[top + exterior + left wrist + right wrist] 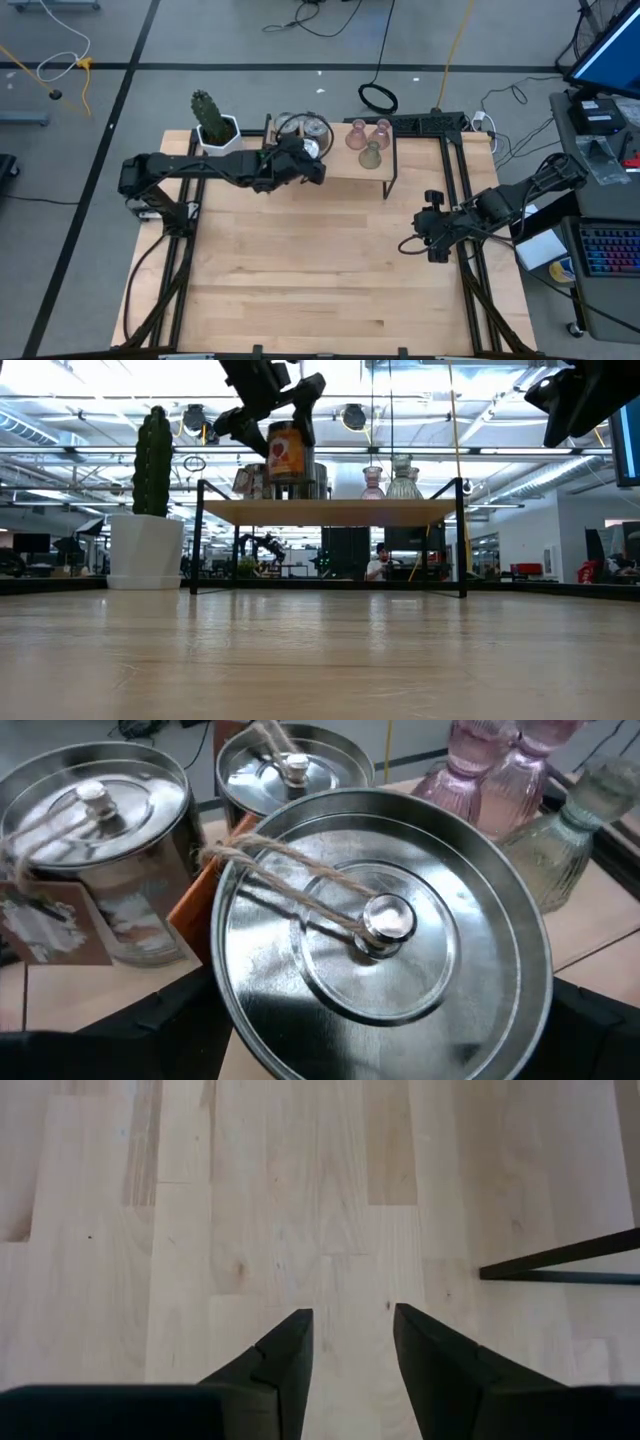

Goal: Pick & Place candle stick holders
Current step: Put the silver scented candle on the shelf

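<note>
A wooden shelf (345, 172) stands at the table's far middle. On it are two silver metal holders (95, 850) (290, 765), two pinkish glass holders (357, 135) (381, 129) and an olive-green glass one (371, 154). My left gripper (272, 415) is over the shelf's left end, shut on a third silver holder (380, 940), which has twine on its lid knob and an orange tag. My right gripper (350, 1340) is open and empty above the bare table at the right (412, 243). My left gripper pinches the silver holder's round side wall (225, 1000) between its two fingers, one on each side. The fingers come slanting down from the table's left. In the low view the holder (285, 452) sits upright in the hold, seemingly just above the shelf top (330, 512).
A white pot with a green cactus (215, 128) stands just left of the shelf. The shelf's black legs (388, 185) reach down to the table. The wooden table (320, 270) stretches wide in front of the shelf. Black frame rails run along both table sides.
</note>
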Action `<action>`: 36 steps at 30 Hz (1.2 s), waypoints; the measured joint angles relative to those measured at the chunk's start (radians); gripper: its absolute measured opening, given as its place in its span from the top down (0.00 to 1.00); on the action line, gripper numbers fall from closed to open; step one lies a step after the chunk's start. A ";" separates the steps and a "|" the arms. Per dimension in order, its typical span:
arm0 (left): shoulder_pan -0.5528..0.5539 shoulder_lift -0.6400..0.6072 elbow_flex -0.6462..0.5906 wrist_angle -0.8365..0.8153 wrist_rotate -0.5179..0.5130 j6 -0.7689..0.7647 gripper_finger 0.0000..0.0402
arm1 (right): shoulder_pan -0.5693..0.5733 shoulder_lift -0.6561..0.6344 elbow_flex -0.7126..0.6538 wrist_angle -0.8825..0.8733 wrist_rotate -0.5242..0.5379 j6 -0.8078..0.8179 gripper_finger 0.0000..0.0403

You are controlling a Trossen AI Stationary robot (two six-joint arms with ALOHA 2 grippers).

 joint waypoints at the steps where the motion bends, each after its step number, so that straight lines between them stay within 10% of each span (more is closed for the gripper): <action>1: 0.000 0.009 0.000 0.003 -0.004 -0.012 0.11 | 0.000 0.000 0.000 0.000 0.000 0.000 0.67; 36: 0.006 0.072 0.000 -0.035 -0.067 -0.127 0.01 | 0.000 0.000 0.000 0.019 -0.002 0.000 0.67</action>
